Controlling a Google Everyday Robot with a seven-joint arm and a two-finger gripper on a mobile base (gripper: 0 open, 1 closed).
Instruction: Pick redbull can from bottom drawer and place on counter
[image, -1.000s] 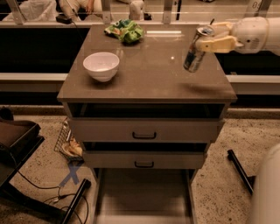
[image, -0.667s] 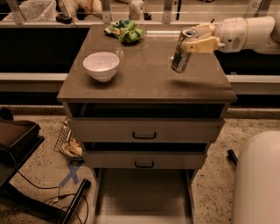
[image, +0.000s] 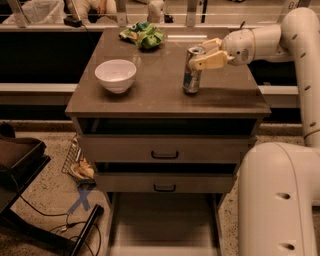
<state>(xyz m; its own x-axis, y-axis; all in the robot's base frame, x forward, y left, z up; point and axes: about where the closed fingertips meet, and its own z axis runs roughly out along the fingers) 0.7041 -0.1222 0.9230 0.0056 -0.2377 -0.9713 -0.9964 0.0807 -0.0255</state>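
In the camera view you see the gripper (image: 199, 56) over the right half of the counter (image: 150, 95), its jaws clamped on the top of the upright redbull can (image: 192, 75). A white bowl (image: 115, 75) sits well to the can's left, and the bottom drawer (image: 162, 220) is pulled out.

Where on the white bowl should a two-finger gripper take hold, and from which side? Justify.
Pinch the rim from above, one finger inside, one outside: the white bowl stands upright and wide. The gripper, shut on the redbull can to its right on the counter, would likely meet the right rim first.
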